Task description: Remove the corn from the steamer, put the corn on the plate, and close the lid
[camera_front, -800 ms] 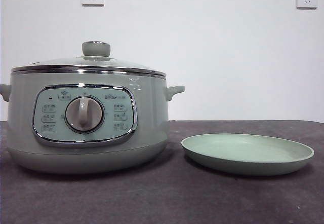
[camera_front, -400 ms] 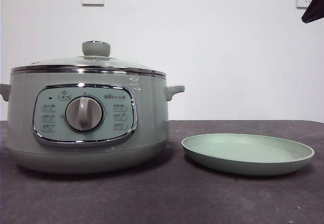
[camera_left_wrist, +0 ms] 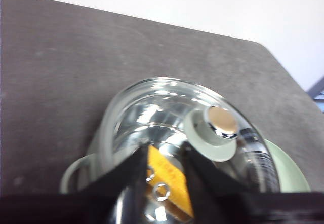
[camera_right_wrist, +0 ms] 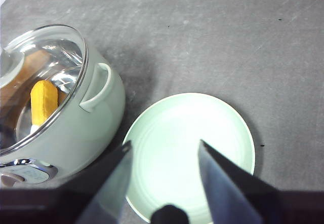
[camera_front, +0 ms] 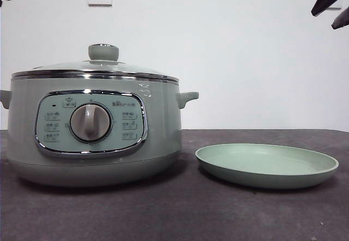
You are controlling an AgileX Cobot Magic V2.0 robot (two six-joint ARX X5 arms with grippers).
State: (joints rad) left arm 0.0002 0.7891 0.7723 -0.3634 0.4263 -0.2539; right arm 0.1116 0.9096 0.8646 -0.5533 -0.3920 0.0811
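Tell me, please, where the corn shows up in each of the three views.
Front view: not visible; the steamer wall hides it.
Left wrist view: the corn is seen through the lid, between the left gripper jaws.
Right wrist view: corn under the glass, upper left.
Shared landmark: the plate.

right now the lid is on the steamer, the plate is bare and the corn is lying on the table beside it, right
Not quite. The corn is inside the steamer, under the glass lid, as the right wrist view shows. The lid is on, and the plate is bare.
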